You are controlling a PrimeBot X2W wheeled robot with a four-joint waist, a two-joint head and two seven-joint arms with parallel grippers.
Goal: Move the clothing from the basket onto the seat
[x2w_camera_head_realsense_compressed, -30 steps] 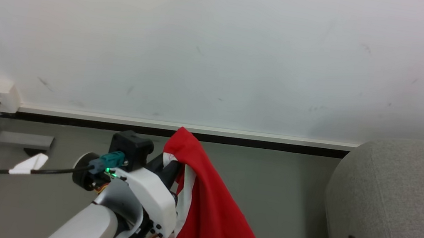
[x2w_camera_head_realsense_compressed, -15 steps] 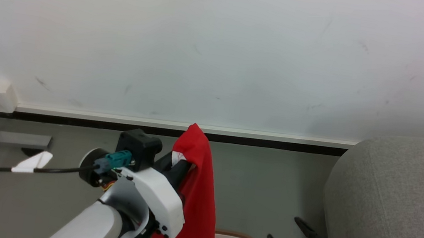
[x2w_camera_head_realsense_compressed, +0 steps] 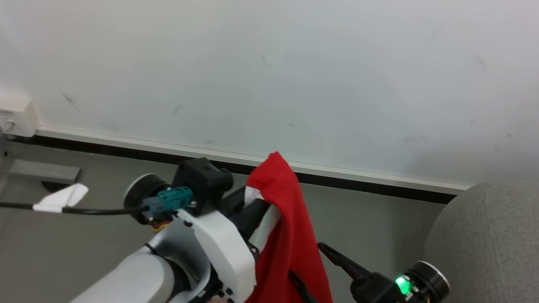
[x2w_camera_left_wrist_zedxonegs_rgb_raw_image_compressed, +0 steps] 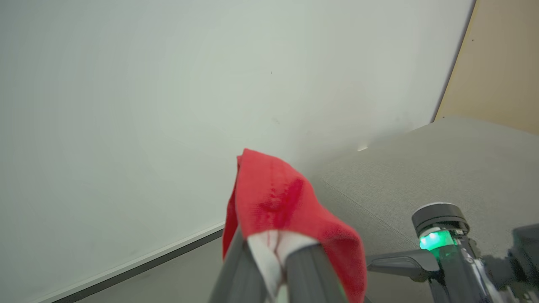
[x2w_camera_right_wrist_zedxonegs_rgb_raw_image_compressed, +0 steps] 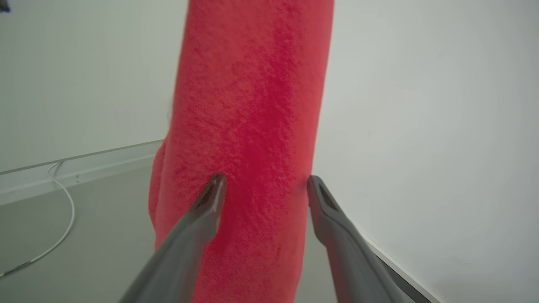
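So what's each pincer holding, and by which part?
The left pincer is shut on the red garment at its white-trimmed edge. The right pincer is open around the hanging cloth, gripping nothing.

Bright even light, soft shadows; wrist views slightly blurred.

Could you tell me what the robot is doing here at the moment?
The robot is partway through moving laundry. Its left gripper is shut on a red garment at the white trim and holds it up, so the cloth hangs down in a long drape. The right gripper is open, its fingers on either side of the hanging cloth and not closed on it. The grey seat stands off to the robot's right, and the garment is not on it yet.
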